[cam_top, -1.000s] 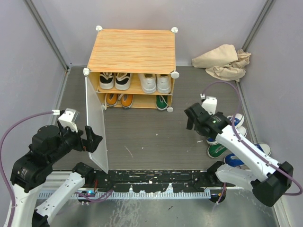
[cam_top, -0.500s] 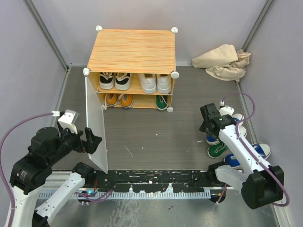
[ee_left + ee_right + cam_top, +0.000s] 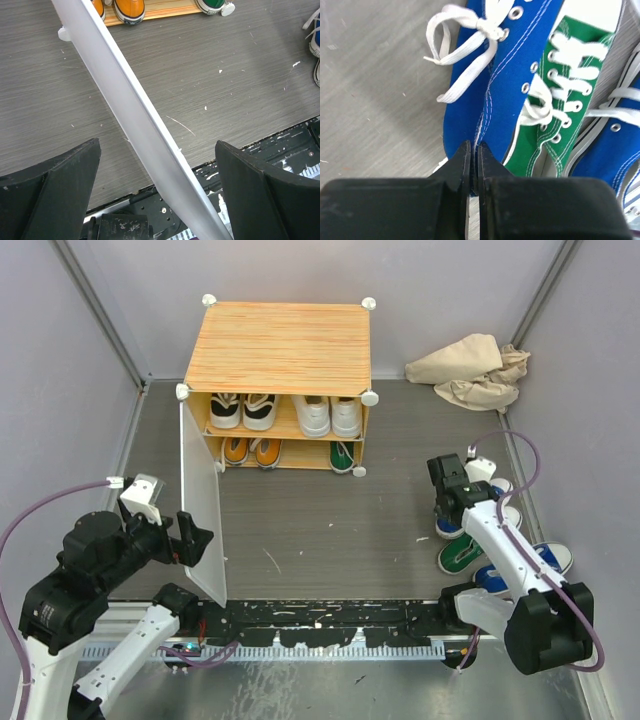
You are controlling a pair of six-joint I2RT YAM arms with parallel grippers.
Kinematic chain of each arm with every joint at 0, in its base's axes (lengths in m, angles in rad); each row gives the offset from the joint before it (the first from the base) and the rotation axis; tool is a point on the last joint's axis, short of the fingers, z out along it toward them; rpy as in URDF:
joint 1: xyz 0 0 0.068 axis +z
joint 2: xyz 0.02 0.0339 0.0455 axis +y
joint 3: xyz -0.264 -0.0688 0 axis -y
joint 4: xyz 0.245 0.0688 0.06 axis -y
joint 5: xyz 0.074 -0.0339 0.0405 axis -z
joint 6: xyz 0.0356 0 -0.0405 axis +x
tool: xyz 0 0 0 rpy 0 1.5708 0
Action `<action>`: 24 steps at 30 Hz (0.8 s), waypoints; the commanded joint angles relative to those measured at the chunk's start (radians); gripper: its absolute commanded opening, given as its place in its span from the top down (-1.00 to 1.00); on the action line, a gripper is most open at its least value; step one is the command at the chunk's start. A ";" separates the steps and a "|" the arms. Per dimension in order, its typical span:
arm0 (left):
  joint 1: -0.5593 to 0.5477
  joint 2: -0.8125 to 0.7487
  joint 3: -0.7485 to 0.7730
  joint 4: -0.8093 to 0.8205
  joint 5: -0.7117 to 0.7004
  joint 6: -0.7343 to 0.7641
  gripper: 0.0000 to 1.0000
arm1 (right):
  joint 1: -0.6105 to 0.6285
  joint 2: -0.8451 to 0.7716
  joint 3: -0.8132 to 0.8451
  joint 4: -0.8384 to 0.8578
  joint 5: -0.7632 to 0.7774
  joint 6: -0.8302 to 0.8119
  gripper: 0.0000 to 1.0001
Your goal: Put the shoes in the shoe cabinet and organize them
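The shoe cabinet [image 3: 280, 345] stands at the back with its white door [image 3: 200, 500] swung open toward me. Inside, a black-and-white pair [image 3: 243, 410] and a white pair [image 3: 328, 415] fill the upper shelf; an orange pair [image 3: 251, 451] and one green shoe [image 3: 343, 456] sit below. On the floor at the right lie a blue shoe [image 3: 485, 100], a green shoe [image 3: 555, 115] and another blue shoe [image 3: 605, 145]. My right gripper [image 3: 474, 150] is shut on the canvas edge of the first blue shoe. My left gripper [image 3: 157, 147] is open, with the door's edge [image 3: 130, 110] between its fingers.
A crumpled beige cloth [image 3: 470, 370] lies at the back right. Grey walls close in on both sides. The open door divides the floor at the left. A black rail [image 3: 320, 620] runs along the near edge between the arm bases.
My right gripper moved right and down onto the floor shoes and went from open to shut on the blue shoe. The left arm barely shifted.
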 commanded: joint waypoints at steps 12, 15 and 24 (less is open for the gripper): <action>0.004 0.011 0.006 0.018 -0.023 0.024 -0.96 | -0.123 0.215 0.158 0.368 0.219 -0.156 0.51; 0.004 0.006 0.011 0.015 -0.022 0.017 -0.96 | -0.149 0.246 0.150 0.327 0.178 -0.104 -0.40; 0.004 -0.001 0.010 0.024 -0.006 0.020 -0.96 | -0.154 0.033 0.108 0.050 0.003 0.033 -0.95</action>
